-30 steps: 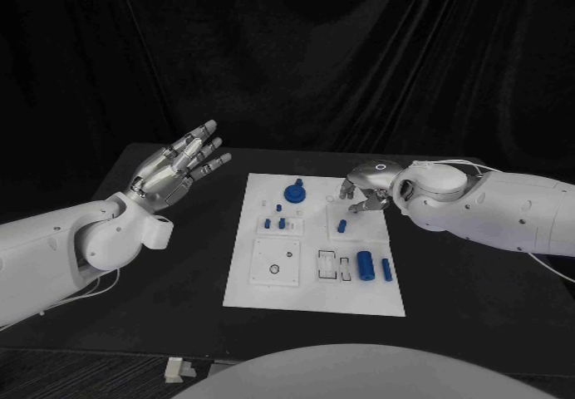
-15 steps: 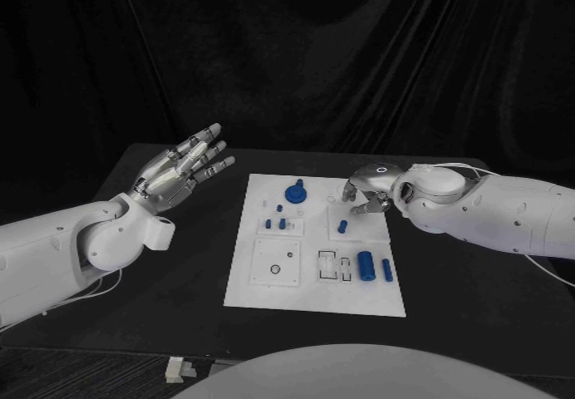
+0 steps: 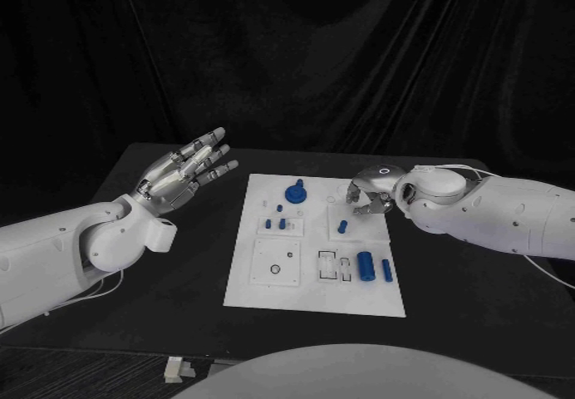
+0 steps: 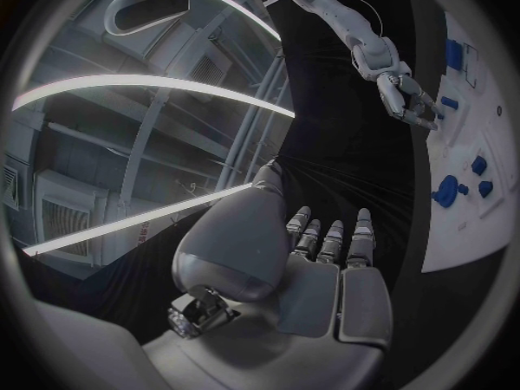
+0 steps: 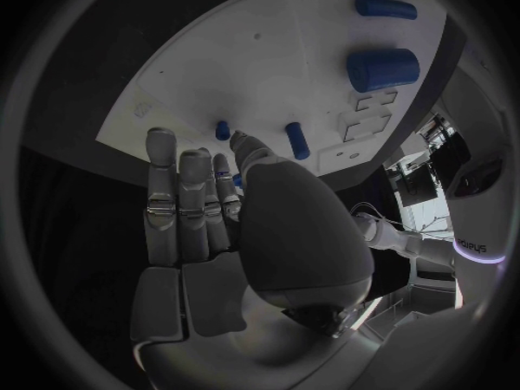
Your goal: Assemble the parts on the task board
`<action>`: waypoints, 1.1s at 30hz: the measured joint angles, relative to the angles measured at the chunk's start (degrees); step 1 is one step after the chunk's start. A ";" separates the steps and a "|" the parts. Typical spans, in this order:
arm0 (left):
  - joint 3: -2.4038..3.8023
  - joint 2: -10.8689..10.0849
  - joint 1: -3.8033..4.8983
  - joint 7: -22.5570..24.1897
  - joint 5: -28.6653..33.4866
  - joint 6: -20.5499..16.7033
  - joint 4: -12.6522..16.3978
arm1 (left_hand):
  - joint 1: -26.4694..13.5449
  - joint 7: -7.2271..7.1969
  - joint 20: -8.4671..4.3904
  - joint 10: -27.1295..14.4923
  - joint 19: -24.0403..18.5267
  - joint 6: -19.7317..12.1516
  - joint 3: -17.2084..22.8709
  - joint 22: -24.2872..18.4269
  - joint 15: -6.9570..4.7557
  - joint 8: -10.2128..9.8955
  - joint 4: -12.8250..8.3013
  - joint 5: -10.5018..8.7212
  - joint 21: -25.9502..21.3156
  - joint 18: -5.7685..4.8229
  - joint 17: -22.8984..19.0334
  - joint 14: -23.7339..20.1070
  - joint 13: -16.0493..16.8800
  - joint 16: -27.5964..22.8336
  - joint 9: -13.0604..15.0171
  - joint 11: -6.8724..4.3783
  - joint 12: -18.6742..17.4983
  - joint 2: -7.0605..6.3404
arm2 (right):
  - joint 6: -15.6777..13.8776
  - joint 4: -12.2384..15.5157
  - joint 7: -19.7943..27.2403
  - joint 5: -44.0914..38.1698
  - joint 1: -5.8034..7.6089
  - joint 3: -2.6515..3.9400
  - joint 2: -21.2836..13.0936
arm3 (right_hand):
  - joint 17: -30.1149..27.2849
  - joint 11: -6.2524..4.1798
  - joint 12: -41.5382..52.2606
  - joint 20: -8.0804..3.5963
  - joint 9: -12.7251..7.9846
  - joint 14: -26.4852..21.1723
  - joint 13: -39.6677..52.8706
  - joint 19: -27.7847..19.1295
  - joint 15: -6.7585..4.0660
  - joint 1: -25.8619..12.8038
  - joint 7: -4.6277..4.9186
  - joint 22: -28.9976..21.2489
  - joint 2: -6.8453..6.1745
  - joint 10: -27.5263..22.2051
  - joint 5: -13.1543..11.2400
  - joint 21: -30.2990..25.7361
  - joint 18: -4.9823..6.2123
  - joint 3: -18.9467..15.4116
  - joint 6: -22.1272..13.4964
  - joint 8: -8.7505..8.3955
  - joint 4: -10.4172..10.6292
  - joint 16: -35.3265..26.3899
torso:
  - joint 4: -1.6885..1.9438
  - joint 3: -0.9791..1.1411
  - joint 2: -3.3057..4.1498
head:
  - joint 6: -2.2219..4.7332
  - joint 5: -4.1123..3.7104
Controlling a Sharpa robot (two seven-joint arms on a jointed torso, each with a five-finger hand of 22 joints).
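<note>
The left hand (image 3: 182, 170) is being held raised over the black table (image 3: 179, 249), fingers spread and nothing gripped (well apart from the board). The white task board (image 3: 314, 295) is lying mid-table, with blue parts (image 3: 366, 266) resting on it. The right hand (image 3: 369, 193) is being hovered over the board's far edge, fingers loosely apart, empty, near a small blue peg (image 3: 343, 225).

Hovering with fingers (image 5: 185, 199) extended over the task board (image 5: 271, 69), a small blue peg (image 5: 295, 140) lying just beyond the fingertips.
</note>
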 measured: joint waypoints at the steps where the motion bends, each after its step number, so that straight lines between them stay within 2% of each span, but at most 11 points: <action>1: 0.00 0.01 -0.01 -0.06 0.00 0.03 -0.02 | 0.00 0.02 0.09 0.00 0.09 0.02 0.01 0.00 0.14 0.00 -0.01 0.14 0.00 0.00 0.00 -0.12 0.00 0.00 0.00 0.00 0.00 0.00 | 0.00 -0.08 0.00 0.00 -0.06 0.00 0.00 | -0.02 0.00 0.00 0.00 0.00 0.00 0.00 0.00 0.00 0.00 0.00 0.00 0.00 0.00 0.00 0.00 0.00 0.00 0.00 0.00 0.00 0.00 | 0.00 0.00 -0.01 | 0.00 -0.04; 7: 0.00 0.22 -0.11 -0.44 0.02 0.23 -0.14 | 0.48 0.02 0.09 0.14 0.08 0.02 0.16 -0.17 0.33 0.00 -0.64 0.95 0.00 0.00 0.01 0.07 0.05 0.00 0.02 0.14 0.00 0.03 | -0.01 -0.89 0.00 0.06 -0.60 0.00 0.19 | -0.16 -0.21 0.00 0.00 0.13 -0.20 0.01 0.00 -0.20 0.00 -0.22 0.00 0.00 0.21 0.00 -0.22 0.00 0.00 0.22 0.00 0.00 -0.03 | 0.02 -0.03 -0.05 | 0.00 -0.14; 15: 0.00 0.32 -0.18 -0.83 0.03 0.46 -0.25 | 0.68 0.36 0.29 0.28 0.29 0.36 0.34 -0.25 0.33 0.00 -1.13 1.61 0.00 -0.01 0.01 0.07 0.05 0.00 0.06 0.27 0.20 0.23 | -0.04 -1.73 0.04 0.20 -1.09 -0.01 0.67 | -0.25 -0.34 0.01 0.00 0.39 -0.41 -0.04 0.00 0.01 0.00 -0.26 -0.01 0.00 0.74 0.23 -0.45 0.00 0.25 0.96 0.00 -0.25 -0.03 | -0.01 -0.06 -0.08 | 0.00 0.21; 20: 0.00 0.29 -0.21 -1.06 0.04 0.53 -0.27 | 1.13 0.43 0.28 0.34 0.28 0.43 0.38 -0.25 0.33 0.00 -1.22 2.17 0.00 0.00 0.05 0.08 0.10 0.00 0.11 0.33 0.20 0.22 | -0.14 -2.13 0.10 0.37 -1.27 0.04 0.85 | -0.43 -0.38 0.01 0.00 1.03 -0.54 -0.22 0.00 0.14 0.00 -0.52 -0.01 0.00 1.67 1.29 -0.56 0.00 0.88 2.15 0.29 -0.88 -0.03 | -0.02 -0.08 -0.09 | 0.00 0.25; 24: 0.00 0.28 -0.25 -1.18 0.04 0.55 -0.28 | 1.13 0.63 0.49 0.38 0.49 0.63 0.40 -0.20 0.54 0.22 -1.50 2.29 0.00 0.00 0.07 0.28 0.11 0.00 0.11 0.37 0.26 0.22 | -0.37 -2.31 0.22 0.54 -1.39 0.07 0.96 | -0.55 -0.47 0.01 0.00 1.69 -0.62 -0.30 0.00 0.21 0.00 -0.61 0.04 0.00 2.51 1.97 -0.56 0.00 1.43 3.28 0.76 -1.25 -0.03 | -0.01 -0.08 -0.12 | 0.00 0.15; 31: 0.00 0.33 -0.29 -1.45 0.05 0.55 -0.31 | 1.39 1.04 0.70 0.73 0.70 1.04 0.56 0.16 0.54 0.22 -1.81 2.68 0.25 0.00 0.12 0.28 0.23 0.22 0.19 0.72 0.52 0.47 | -1.27 -2.50 0.90 1.09 -1.64 0.10 1.06 | -0.55 -1.10 0.97 0.00 3.98 -0.62 -0.46 0.00 0.21 0.03 -1.01 0.04 0.03 6.98 2.42 -0.56 0.00 2.78 6.99 3.00 -2.46 0.26 | 0.03 -0.08 -0.12 | 0.00 0.12; 33: 0.00 0.37 -0.30 -1.55 0.06 0.55 -0.32 | 1.39 1.28 1.01 1.25 1.01 1.89 0.64 0.31 0.74 0.54 -2.22 2.81 0.24 0.00 0.23 0.49 0.43 0.45 0.31 1.24 1.08 0.47 | -1.55 -2.53 1.14 1.30 -1.70 0.09 1.06 | -0.61 -1.37 0.97 0.00 4.55 -0.74 -0.46 0.00 0.09 0.11 -1.03 0.04 0.11 8.14 2.42 -0.56 0.00 3.17 7.65 3.37 -2.85 0.37 | 0.04 -0.08 -0.12 | 0.00 0.11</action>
